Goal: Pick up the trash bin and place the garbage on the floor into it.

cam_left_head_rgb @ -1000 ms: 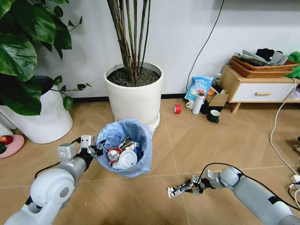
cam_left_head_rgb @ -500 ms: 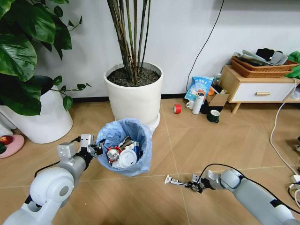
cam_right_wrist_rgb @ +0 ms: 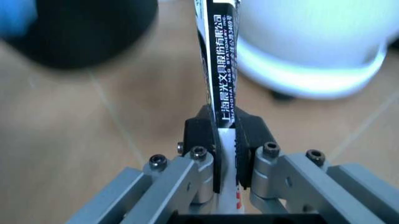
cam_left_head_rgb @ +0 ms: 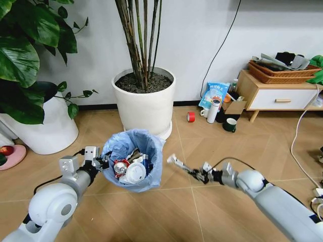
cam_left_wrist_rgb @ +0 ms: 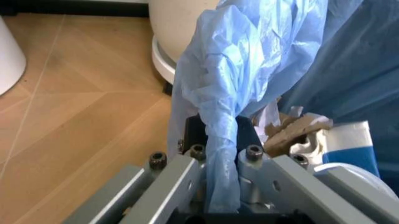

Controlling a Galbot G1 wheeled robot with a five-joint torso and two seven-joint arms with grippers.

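The trash bin (cam_left_head_rgb: pixel 132 160) hangs clear of the floor (cam_left_head_rgb: pixel 222 151), just in front of the big white plant pot (cam_left_head_rgb: pixel 145 98), and everything else is best placed from it. The left gripper (cam_left_head_rgb: pixel 99 163) sits at the bin's left rim with its fingers closed on a fold of the crinkly light-blue bag (cam_left_wrist_rgb: pixel 234 93); the left wrist view shows the plastic bunched between the two dark pads (cam_left_wrist_rgb: pixel 194 132) and running down into the jaw. Inside the bin lie a red crushed piece (cam_left_head_rgb: pixel 121 166), a white round lid (cam_left_head_rgb: pixel 136 172) and some paper. To the right of the bin, near its rim but apart from it, the right gripper (cam_left_head_rgb: pixel 201 174) is clamped nearly flat on a black-and-white tube wrapper (cam_left_head_rgb: pixel 177 164), whose free end points toward the bin; in the right wrist view the wrapper (cam_right_wrist_rgb: pixel 219 60) stands straight out from between the pads (cam_right_wrist_rgb: pixel 203 133), printed side showing. By my reading, the step in hand is carrying this piece of garbage over to the bin, with the drop not yet made. The next move calls for bringing the wrapper's tip over the open mouth, above the lid and can, before the fingers part, while the left arm holds the bin steady; released short, the wrapper would likely fall outside the bag
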